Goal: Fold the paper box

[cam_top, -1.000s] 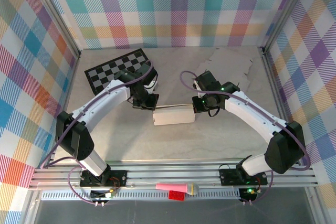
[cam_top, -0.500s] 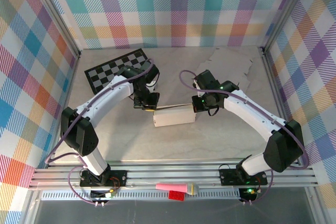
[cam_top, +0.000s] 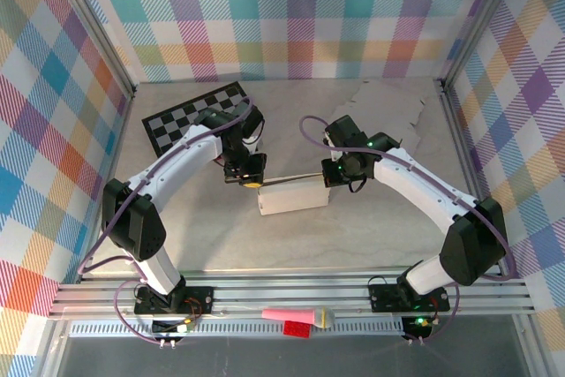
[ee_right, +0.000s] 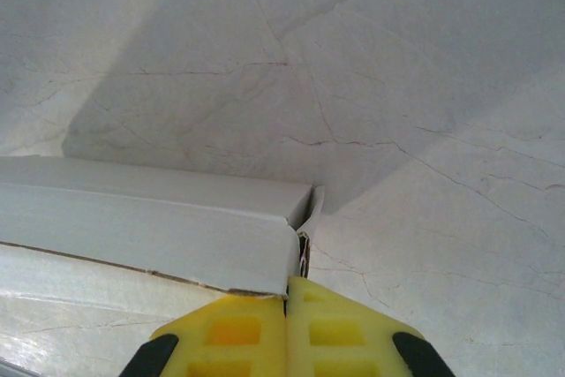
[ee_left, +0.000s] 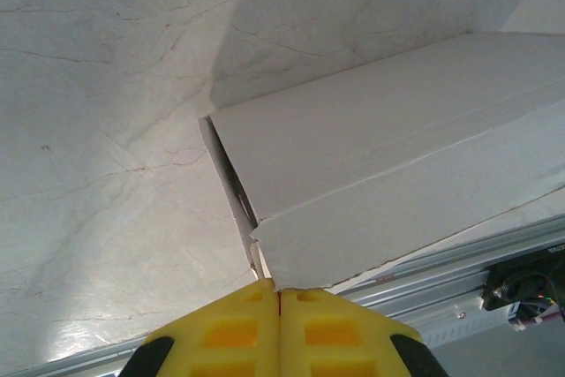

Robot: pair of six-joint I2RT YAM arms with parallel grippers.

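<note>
Little changed over the last second. The paper box [cam_top: 293,196] sat in the middle of the table [cam_top: 291,249], same spot, long side parallel to the near edge. The left arm swung its elbow and wrist slightly toward the far edge. The left gripper [cam_top: 250,179] ended at the box's far-left corner, and the right gripper [cam_top: 333,176] nudged in at the far-right corner.

Both sets of fingers were pressed together. In the left wrist view the yellow fingers [ee_left: 229,333] met flush, with the corner of the top panel touching their tips. In the right wrist view the end flap ran straight into the finger seam. I couldn't tell whether any paper was actually caught in either.

My read: both arms were bracing the ends, and the lid looked nearly down. The left-end slot was open and the tuck wasn't done. The checkered mat [cam_top: 190,116] lay in the far-left corner, untouched.
</note>
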